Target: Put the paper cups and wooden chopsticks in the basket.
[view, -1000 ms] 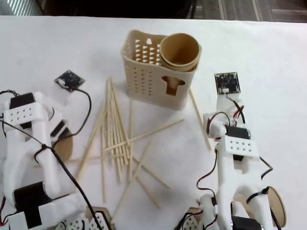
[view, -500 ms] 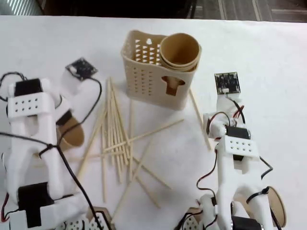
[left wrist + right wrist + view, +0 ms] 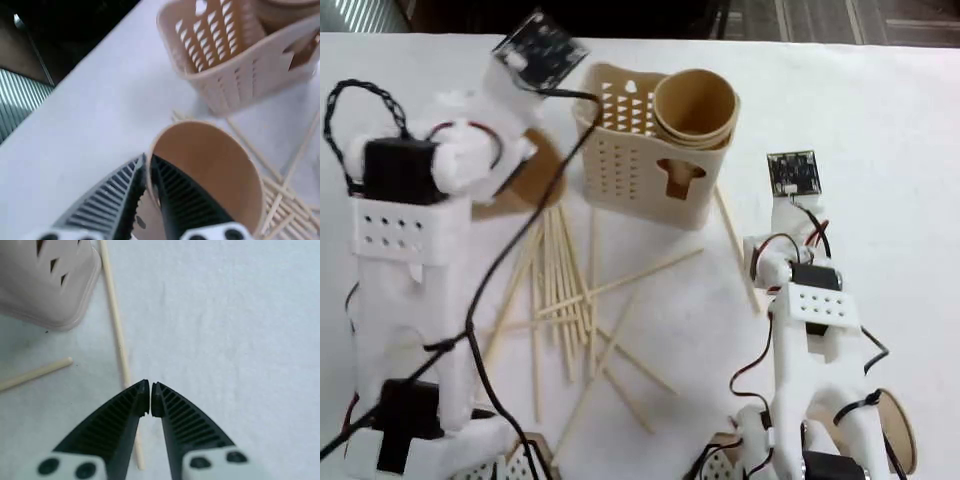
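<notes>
Basket [image 3: 640, 170] standing upright on the white table [image 3: 880, 150], toward 12 o'clock from the table's middle in the high view. Carrying stacked cups [image 3: 695, 105] in its 3 o'clock half, with their mouths facing up and a little tilted.

Left gripper [image 3: 147, 160] hanging raised at 9 o'clock of the basket. Pinching one paper cup [image 3: 210, 165] by its rim, with one finger inside the wall and the other outside. Fingers nearly meeting, with only the thin paper between them. Cup seeming to be off the table, turned on its side, with its open mouth facing the wrist camera. Staying close beside the basket's wall [image 3: 225, 65] and not over the opening; touching it or not, cannot tell.

Chopsticks [image 3: 565, 290] lying loose in a crossed heap at 7 o'clock of the basket, flat on the table. Single chopstick [image 3: 735, 245] lying apart at 4 o'clock of the basket, with its far end near the basket's lower corner.

Right gripper [image 3: 150, 387] pointing down over the table at 4 o'clock of the basket. Fingers pressing together at the tips and gripping nothing. Tips sitting just beside the single chopstick.

Second cup [image 3: 898, 430] lying at 5 o'clock, beside the base of the right arm [image 3: 815, 310], partly hidden by it.
</notes>
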Controlling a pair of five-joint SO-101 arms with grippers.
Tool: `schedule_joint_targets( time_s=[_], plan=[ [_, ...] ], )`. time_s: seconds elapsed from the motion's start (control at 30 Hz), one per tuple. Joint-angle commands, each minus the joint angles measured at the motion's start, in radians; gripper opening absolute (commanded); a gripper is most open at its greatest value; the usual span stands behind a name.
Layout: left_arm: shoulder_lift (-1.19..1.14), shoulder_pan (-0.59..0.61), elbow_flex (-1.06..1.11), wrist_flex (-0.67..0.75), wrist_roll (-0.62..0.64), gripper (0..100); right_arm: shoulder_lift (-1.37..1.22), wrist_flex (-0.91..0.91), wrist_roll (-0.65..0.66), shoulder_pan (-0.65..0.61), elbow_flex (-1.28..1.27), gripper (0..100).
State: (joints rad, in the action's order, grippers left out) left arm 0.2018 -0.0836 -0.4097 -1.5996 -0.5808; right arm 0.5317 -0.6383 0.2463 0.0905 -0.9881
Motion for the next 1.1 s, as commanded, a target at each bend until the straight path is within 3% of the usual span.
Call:
schedule_joint_targets(
  time_s=[0.0, 0.33, 0.53, 0.77, 1.07],
  plan=[
    [0.031, -0.082, -0.074, 0.107, 0.068, 2, 0.024, 0.015, 0.003, 0.004, 0.008, 2.5],
    [0.031, -0.271, -0.072, 0.483, 0.181, 2, 0.024, 0.015, 0.003, 0.005, 0.008, 2.5],
    [-0.018, -0.371, -0.061, 0.651, 0.183, 2, 0.024, 0.015, 0.003, 0.005, 0.008, 2.5],
    [-0.171, -0.381, -0.063, 0.707, 0.207, 2, 0.024, 0.015, 0.003, 0.004, 0.008, 2.5],
    [-0.182, -0.452, -0.055, 0.707, 0.259, 2, 0.024, 0.015, 0.003, 0.004, 0.008, 2.5]
  ],
)
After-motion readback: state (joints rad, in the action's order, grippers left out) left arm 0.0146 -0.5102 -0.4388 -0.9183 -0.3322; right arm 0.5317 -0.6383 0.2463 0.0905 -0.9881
